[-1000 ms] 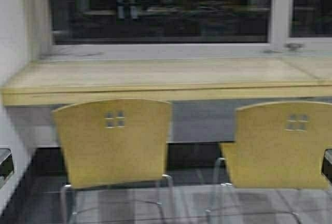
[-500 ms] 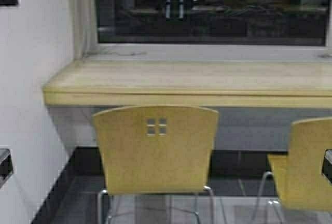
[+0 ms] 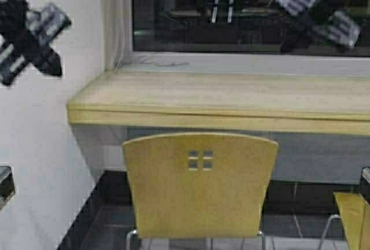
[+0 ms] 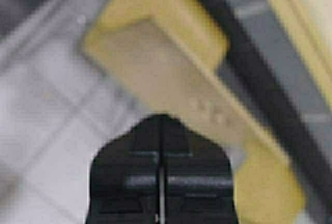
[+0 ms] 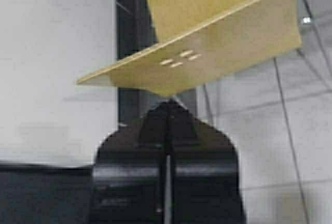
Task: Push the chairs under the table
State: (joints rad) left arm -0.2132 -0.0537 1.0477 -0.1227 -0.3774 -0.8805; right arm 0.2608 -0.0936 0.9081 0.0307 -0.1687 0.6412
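Below both raised arms stands a mustard-yellow moulded chair with four small square cutouts in its curved backrest [image 3: 200, 185], its back facing the robot and its seat not under the counter. Behind it runs the long light beige wood-look table with a thick pale yellow edge [image 3: 219, 95], fixed beneath a dark window [image 3: 248, 13] and meeting a white wall [image 3: 52, 146] on the left. Up high at the left, against that wall, hangs the left gripper [image 3: 29, 44], touching nothing; its wrist view shows the two black fingers pressed together with only a thin seam. Up high at the right, before the window glass, is the right gripper [image 3: 315, 15], slightly open and holding nothing. Low at the right edge, part of a second mustard-yellow chair [image 3: 354, 218] shows. Grey floor tiles [image 5: 270, 130] lie beneath, with a dark skirting band along the wall.
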